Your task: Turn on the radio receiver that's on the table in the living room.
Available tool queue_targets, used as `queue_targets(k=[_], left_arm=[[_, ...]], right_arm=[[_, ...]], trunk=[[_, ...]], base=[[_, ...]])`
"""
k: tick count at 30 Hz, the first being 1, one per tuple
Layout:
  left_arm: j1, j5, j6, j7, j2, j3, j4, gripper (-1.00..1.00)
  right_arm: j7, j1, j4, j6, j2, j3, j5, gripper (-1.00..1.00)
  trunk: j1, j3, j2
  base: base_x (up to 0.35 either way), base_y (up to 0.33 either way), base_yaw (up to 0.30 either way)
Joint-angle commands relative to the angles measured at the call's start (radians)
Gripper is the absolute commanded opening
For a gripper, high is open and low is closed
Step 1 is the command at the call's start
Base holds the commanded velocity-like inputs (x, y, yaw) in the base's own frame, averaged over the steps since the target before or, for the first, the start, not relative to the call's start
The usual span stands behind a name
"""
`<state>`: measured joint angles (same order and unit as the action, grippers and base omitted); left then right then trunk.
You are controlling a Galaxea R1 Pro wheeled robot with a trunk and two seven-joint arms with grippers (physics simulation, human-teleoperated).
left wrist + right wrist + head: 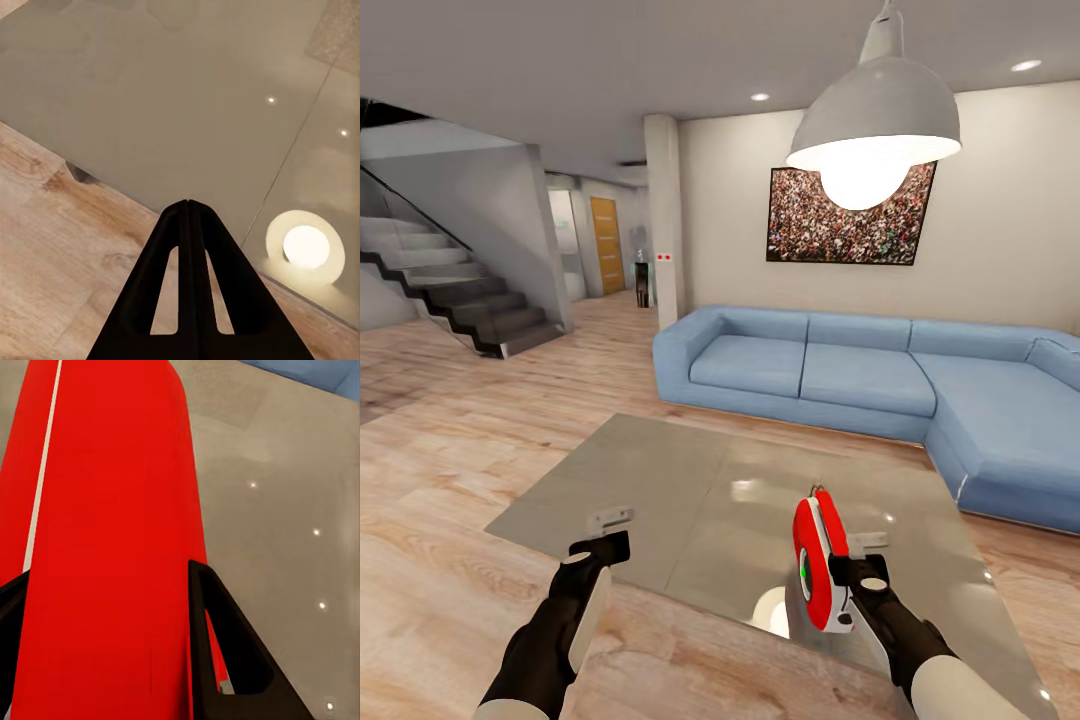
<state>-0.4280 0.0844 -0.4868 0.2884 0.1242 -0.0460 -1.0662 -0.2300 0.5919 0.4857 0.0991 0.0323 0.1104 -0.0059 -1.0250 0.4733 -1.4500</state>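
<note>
The red radio receiver [822, 560] with white trim stands edge-on over the near right part of the glossy grey table [660, 480], and a small green dot shows on its face. My right gripper [842, 572] is shut on it. Up close, the red body [112, 547] sits between the two black fingers [225, 645], with the table top [285, 510] behind. My left gripper [615, 545] hangs shut over the table's near left edge. Its fingers [187, 247] are pressed together above the table top [187, 90], holding nothing.
A blue L-shaped sofa [840, 370] runs behind the table and down its right side. A grey pendant lamp [875, 120] hangs high over the table, with a crowd picture [850, 215] behind it. Stairs [460, 290] rise at far left. Wood floor [440, 420] lies to the left.
</note>
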Motion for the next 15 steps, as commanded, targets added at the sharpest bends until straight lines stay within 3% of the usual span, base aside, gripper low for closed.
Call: queue_targets(k=[1,15], left_arm=[[0.0,0.0,-0.001,0.0,0.0,0.001,0.0,-1.0],[0.0,0.0,-0.001,-0.001,0.001,0.006,0.0,-1.0]], right_arm=[[0.0,0.0,0.001,-0.001,0.0,0.0,0.004,-1.0],[0.0,0.0,0.001,-0.001,0.0,0.0,0.004,-1.0]], trunk=[[0.0,0.0,0.0],[0.0,0.0,0.0]], base=[[0.076,0.015,0.0],[0.311,0.092,0.0]])
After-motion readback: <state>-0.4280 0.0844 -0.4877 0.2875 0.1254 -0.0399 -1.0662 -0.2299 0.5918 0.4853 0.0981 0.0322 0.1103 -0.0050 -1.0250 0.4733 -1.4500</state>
